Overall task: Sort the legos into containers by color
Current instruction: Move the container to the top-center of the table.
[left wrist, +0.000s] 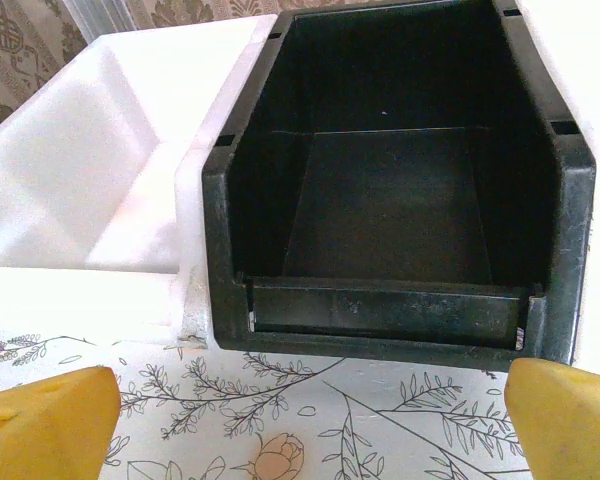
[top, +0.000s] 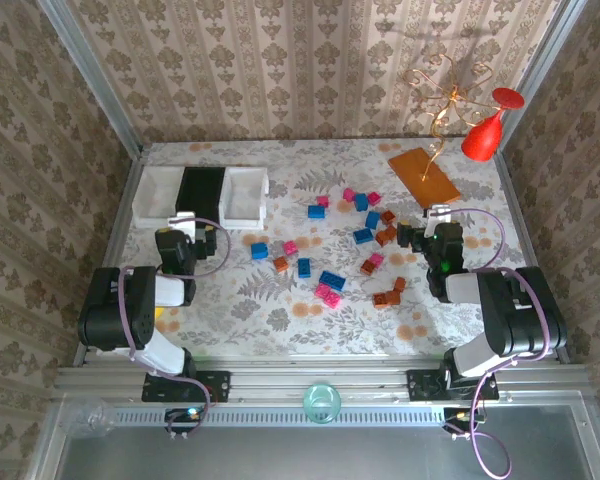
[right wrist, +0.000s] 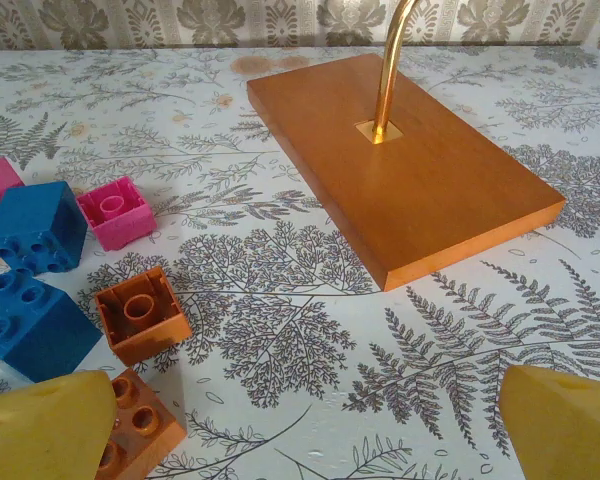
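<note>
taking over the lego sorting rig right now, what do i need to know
left tool open and empty, facing the black tray.
right tool open and empty, low over the table beside the orange board.
legos all loose mid-table, blue, pink and orange mixed.
black tray and white trays look empty.
done: nothing sorted.
left: every brick.

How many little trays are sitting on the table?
3, side by side at the far left in the overhead view: the left white tray, the black tray in the middle, and the right white tray. None seems hidden.
</note>
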Available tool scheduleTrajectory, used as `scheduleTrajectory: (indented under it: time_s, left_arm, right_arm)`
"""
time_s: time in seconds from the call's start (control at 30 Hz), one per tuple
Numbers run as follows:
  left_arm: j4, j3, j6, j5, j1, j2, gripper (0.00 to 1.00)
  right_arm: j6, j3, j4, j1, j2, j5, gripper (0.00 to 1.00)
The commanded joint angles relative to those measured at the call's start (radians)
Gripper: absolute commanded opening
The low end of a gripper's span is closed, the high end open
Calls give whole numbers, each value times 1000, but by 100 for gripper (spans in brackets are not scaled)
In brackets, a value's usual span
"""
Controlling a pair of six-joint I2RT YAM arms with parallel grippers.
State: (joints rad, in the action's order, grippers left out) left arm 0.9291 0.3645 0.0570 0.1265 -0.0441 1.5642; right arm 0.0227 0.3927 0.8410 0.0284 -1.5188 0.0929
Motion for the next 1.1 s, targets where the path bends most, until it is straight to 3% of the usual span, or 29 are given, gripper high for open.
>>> scheduleTrajectory:
  time_s: [0.0, 0.87, 1.07]
  left_arm:
    - [19, 17, 4, -11, 6, -4, 100]
    - [17, 18, 3, -14, 9, -5, 100]
    - [3, 1, -10, 40, 4, -58, 100]
  right_arm:
    - [5, 17, 6, -5, -8, -14, 100]
    - [5, 15, 10, -5, -8, -12, 100]
    - [-6, -9, 4, 13, 60, 23, 100]
